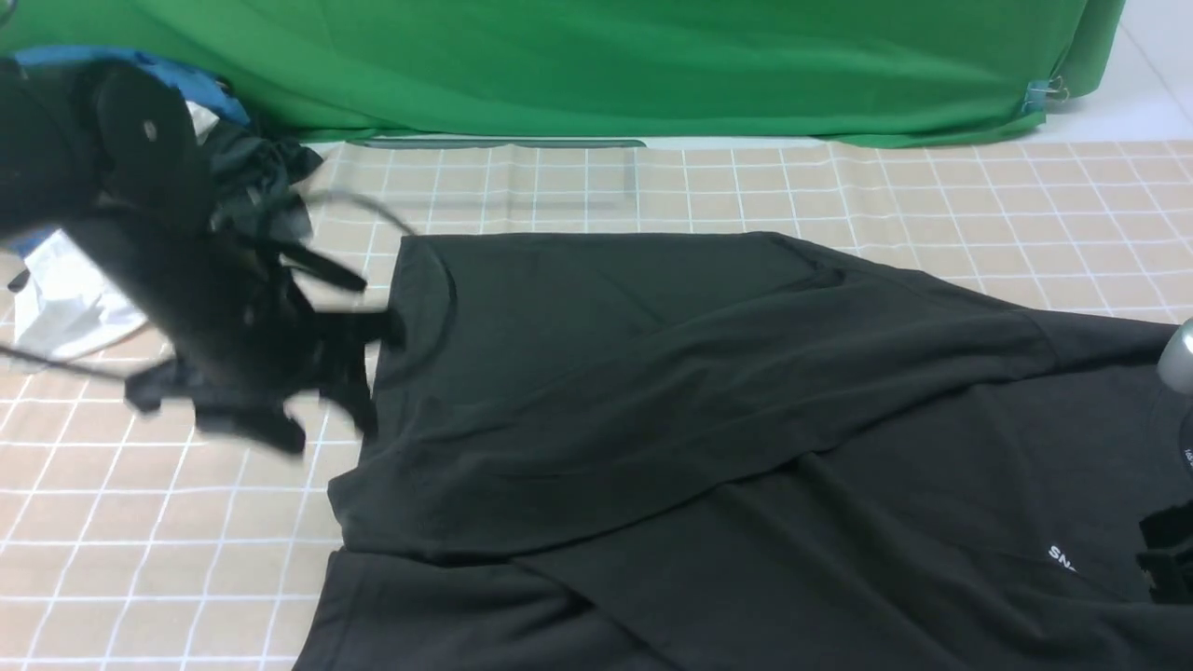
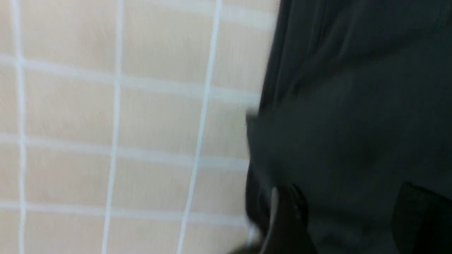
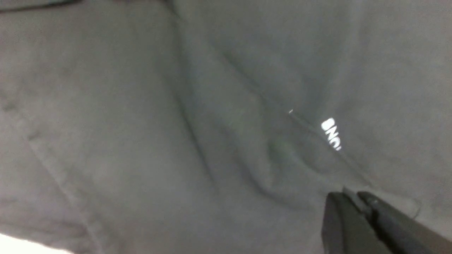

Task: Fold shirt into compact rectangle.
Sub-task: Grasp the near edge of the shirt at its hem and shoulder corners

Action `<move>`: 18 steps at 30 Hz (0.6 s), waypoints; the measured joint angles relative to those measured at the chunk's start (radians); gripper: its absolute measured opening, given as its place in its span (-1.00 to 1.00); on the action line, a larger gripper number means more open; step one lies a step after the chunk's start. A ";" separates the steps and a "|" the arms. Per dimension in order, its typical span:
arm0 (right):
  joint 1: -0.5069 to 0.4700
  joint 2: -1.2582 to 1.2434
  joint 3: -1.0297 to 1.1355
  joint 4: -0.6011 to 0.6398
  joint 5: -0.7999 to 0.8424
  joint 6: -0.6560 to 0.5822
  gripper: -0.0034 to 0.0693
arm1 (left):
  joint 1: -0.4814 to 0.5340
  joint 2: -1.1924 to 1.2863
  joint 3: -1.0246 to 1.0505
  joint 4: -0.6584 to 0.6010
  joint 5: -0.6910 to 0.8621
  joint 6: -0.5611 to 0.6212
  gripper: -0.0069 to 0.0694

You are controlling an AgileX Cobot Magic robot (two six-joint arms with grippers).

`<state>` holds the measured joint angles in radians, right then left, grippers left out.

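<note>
The black shirt (image 1: 699, 419) lies on the checked tablecloth with its upper part folded over in a broad flap. A bit of its white chest print (image 1: 1062, 557) shows near the right edge. My left gripper (image 1: 373, 373), blurred, hovers at the shirt's left edge by the hem. In the left wrist view its fingers (image 2: 286, 218) stand wide apart over the dark shirt (image 2: 353, 123), so this gripper (image 2: 353, 215) is open. My right gripper (image 3: 353, 195) is shut well above the table beside the print (image 3: 331, 134).
A green backdrop (image 1: 606, 65) hangs behind the table. At the back left lie a white garment (image 1: 65, 298), a dark grey garment (image 1: 261, 177) and something blue (image 1: 186, 79). The checked tablecloth (image 1: 140, 522) shows bare at the left and behind the shirt.
</note>
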<state>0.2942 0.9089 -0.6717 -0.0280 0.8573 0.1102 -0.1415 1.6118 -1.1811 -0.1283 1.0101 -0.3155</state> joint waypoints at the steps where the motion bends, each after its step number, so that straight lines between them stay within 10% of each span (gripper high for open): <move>1: -0.013 0.009 -0.013 -0.020 0.009 0.016 -0.71 | 0.001 0.003 -0.053 0.032 -0.037 -0.082 0.26; 18: -0.251 0.173 -0.159 -0.046 0.062 -0.061 -0.81 | 0.053 0.491 -0.704 0.119 -0.086 -0.144 0.10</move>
<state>0.0433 1.0823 -0.8308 -0.0735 0.9189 0.0489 -0.0887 2.1024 -1.8848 -0.0093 0.9246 -0.4595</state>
